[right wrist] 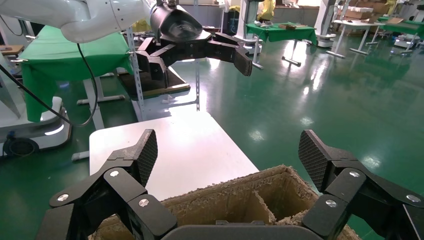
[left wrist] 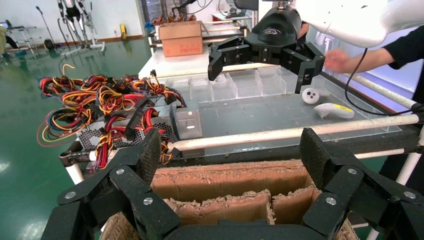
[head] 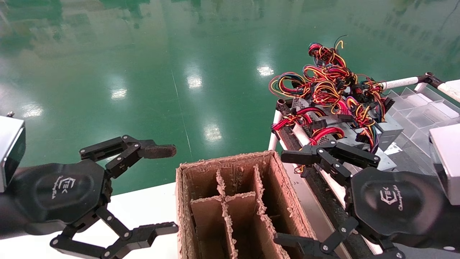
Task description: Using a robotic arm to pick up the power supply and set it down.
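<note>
Several grey power supplies (head: 390, 131) lie in a row on a rack at my right, under a tangle of red, yellow and black wires (head: 327, 82). The left wrist view shows the row's end box (left wrist: 187, 120) and a mesh side (left wrist: 90, 137). My right gripper (head: 280, 198) hangs open beside the rack, just short of the boxes, holding nothing; it also shows in the left wrist view (left wrist: 260, 72). My left gripper (head: 175, 189) stands open and empty left of a cardboard box (head: 226, 160). Each wrist view shows its own gripper (left wrist: 232, 150) (right wrist: 229, 150) wide open above that box.
The cardboard box (right wrist: 225, 192) has frayed dividers and stands between the two grippers on a white table (head: 143, 205). Clear plastic trays (head: 424, 111) sit to the right of the power supplies. White rack tubes (left wrist: 300, 132) border the rack. A person's arm (left wrist: 370, 57) reaches in at the rack's far side.
</note>
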Tool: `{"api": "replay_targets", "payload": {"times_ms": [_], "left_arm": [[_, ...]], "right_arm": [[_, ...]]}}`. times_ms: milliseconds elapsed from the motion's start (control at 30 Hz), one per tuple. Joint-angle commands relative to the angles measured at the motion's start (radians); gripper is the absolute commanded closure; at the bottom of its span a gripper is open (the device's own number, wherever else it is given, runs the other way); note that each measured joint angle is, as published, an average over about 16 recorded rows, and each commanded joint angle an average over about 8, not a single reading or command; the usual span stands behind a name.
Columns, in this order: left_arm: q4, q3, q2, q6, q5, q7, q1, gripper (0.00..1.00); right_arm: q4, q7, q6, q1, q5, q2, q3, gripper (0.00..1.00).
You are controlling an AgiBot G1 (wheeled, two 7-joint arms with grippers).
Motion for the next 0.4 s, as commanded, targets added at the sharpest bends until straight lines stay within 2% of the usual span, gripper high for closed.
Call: {"api": "replay_targets", "payload": {"times_ms": [33, 400], "left_arm": [[0.000, 0.000, 0.000, 0.000, 0.000, 0.000, 0.000, 0.00], [0.000, 0.000, 0.000, 0.000, 0.000, 0.000, 0.000, 0.00]], "right_arm": [[0.000, 0.000, 0.000, 0.000, 0.000, 0.000, 0.000, 0.00], [-0.001, 0.001, 0.001, 0.001, -0.001, 0.001, 0.001, 0.00]]}}
